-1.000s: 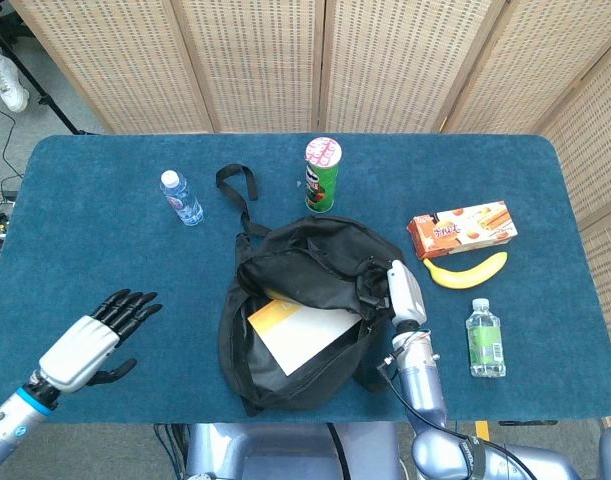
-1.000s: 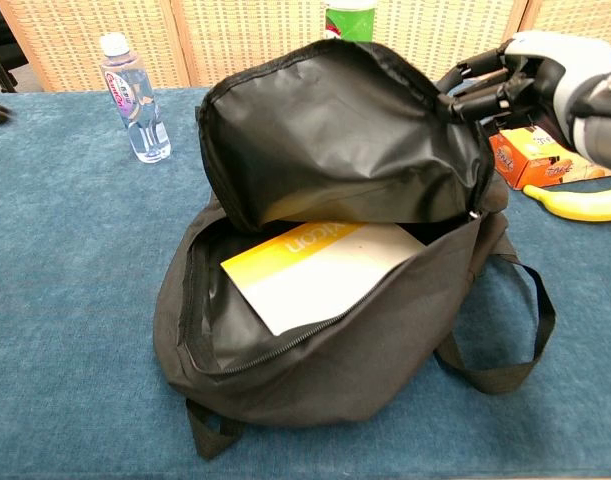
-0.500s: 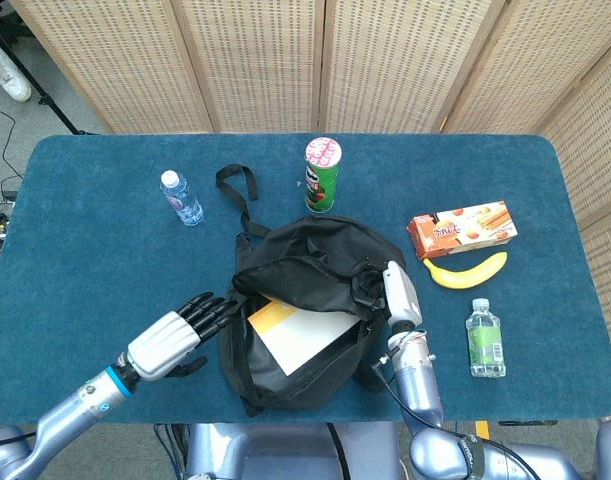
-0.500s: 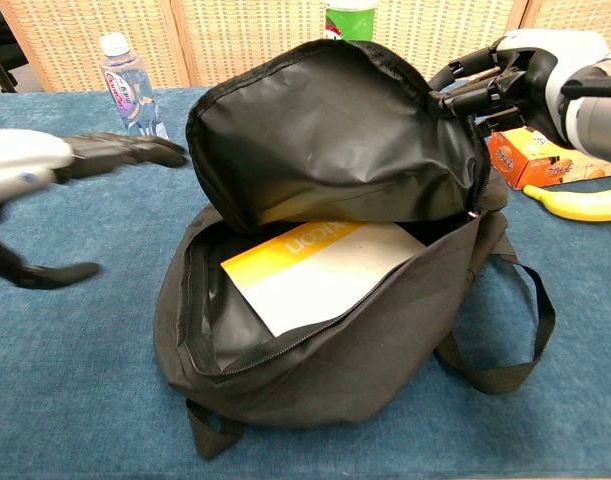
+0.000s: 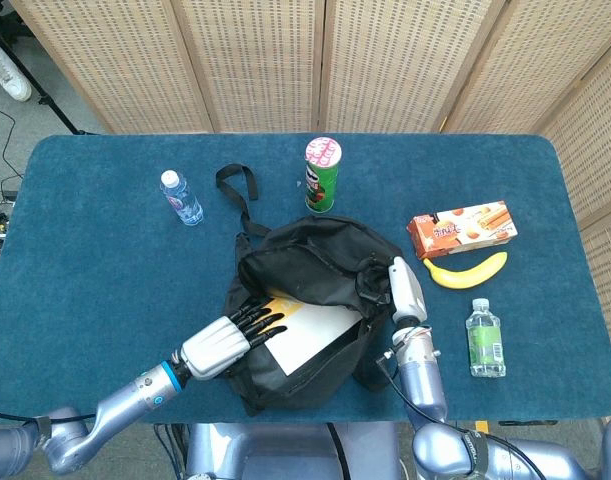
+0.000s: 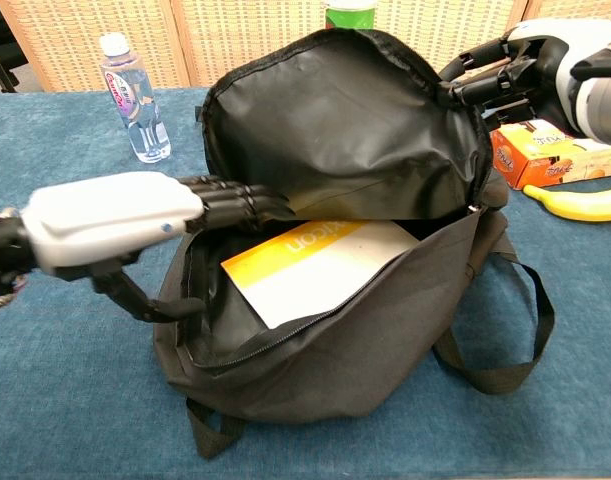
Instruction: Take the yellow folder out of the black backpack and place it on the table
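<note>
The black backpack (image 5: 315,275) lies open in the middle of the blue table, its flap (image 6: 355,130) lifted. Inside it lies the yellow and white folder (image 5: 307,328), plain in the chest view too (image 6: 315,262). My right hand (image 5: 404,291) grips the flap's edge at the bag's right side and holds it up; the same hand (image 6: 545,60) shows at the top right of the chest view. My left hand (image 5: 228,340) holds nothing, and its outstretched fingers (image 6: 240,205) reach into the bag's mouth just above the folder's left corner. Whether they touch the folder is not visible.
A water bottle (image 5: 182,197) stands at the back left and a green chip can (image 5: 322,176) behind the bag. To the right lie a snack box (image 5: 461,229), a banana (image 5: 467,270) and a small green-labelled bottle (image 5: 483,338). A loose strap (image 5: 235,185) trails behind the backpack.
My left hand has moved from the table's left side rightwards into the bag's opening. The right hand still holds the flap, raised slightly higher.
</note>
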Robot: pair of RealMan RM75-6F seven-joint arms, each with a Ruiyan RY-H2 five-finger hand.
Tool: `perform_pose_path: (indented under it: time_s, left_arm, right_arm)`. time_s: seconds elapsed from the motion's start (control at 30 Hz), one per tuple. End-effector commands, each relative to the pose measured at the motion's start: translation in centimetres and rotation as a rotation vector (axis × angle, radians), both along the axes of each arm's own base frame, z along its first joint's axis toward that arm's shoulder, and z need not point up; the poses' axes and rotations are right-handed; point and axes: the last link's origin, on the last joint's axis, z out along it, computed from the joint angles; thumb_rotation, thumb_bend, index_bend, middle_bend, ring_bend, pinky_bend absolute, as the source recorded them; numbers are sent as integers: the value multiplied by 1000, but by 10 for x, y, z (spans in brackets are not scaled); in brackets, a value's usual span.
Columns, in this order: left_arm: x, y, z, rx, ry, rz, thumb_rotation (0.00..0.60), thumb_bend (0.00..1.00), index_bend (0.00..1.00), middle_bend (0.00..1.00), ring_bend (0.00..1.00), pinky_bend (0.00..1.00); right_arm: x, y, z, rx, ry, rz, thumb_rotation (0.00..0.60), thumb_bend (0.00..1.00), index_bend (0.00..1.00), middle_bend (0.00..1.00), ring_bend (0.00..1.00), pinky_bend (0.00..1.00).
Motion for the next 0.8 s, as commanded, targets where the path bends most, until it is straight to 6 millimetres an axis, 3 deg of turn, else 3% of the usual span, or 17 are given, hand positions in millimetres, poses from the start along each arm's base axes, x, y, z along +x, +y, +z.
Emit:
perform_pose_path:
  time_s: [0.03,0.33,0.8]
  left_arm:
    - [5,8,-17,0,61,-26,600,359,0,0,0,0]
    - [16,16,-41,23,153,-89,600,265,0,0,0,0]
    - [32,21,-70,58,184,-110,600,269,0,0,0,0]
  right_arm:
    - [0,0,1,-2,3,-5,600,672,681,637,496,418]
    - [1,-4,6,-14,19,-3,600,724,680,637,496,417]
    - [0,-5,10,-18,6,-12,600,723,682,639,496,418]
